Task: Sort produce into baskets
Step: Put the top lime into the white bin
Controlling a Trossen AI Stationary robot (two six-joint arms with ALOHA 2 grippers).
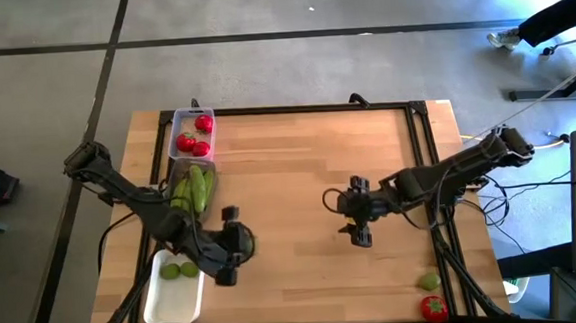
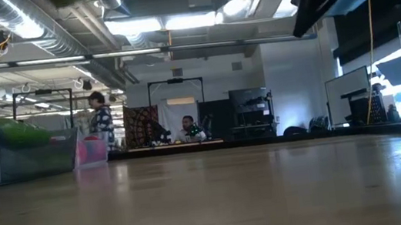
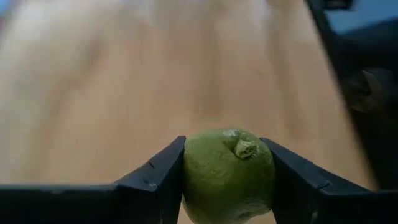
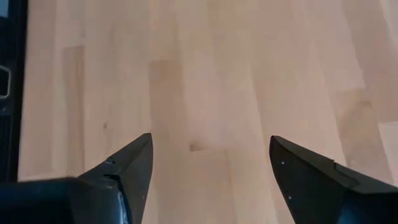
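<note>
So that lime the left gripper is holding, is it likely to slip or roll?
The lime looks round and smooth, so it would probably roll if set down. The left gripper pinches it at its widest part, so it likely holds.

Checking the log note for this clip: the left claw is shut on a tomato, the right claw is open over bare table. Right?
Not quite. The left wrist view shows the left claw shut on a green lime, not a tomato. The right claw is indeed open over bare table.

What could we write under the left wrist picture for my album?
The left gripper squeezes a green lime between its two dark fingers above the wooden table.
</note>
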